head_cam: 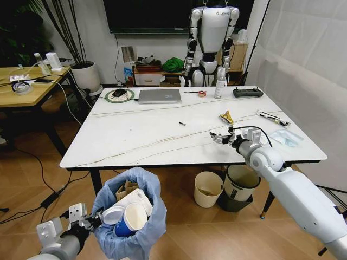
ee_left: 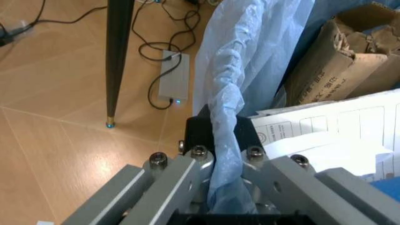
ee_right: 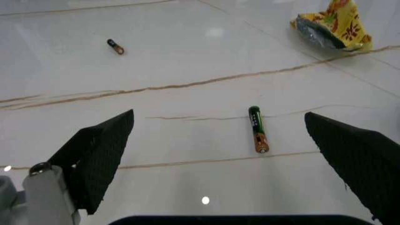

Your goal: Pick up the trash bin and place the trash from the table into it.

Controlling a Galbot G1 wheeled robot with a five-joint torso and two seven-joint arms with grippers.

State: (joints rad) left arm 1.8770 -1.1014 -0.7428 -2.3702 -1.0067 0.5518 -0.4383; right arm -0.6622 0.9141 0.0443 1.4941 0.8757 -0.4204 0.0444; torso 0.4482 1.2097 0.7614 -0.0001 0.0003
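Bench (head_cam: 162,135): hard, slick marble-look top across the frame's middle.
Trash bin (head_cam: 142,187): bottom centre, below the bench edge; soft crinkly bag, light but already stuffed with cardboard and cups. My left gripper (ee_left: 218,161) is clenched on its bag rim.
Yellow wrapper (ee_right: 334,28): upper right; limp, pinch its crumpled ridge.
Battery (ee_right: 257,129): centre; rigid, rolls, take across its middle.
Right gripper (ee_right: 218,154): released, spread wide above the battery.

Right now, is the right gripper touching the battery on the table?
Apart. The right wrist view shows the right gripper open, its pads wide on either side of the battery, with bare table visible between each pad and it.
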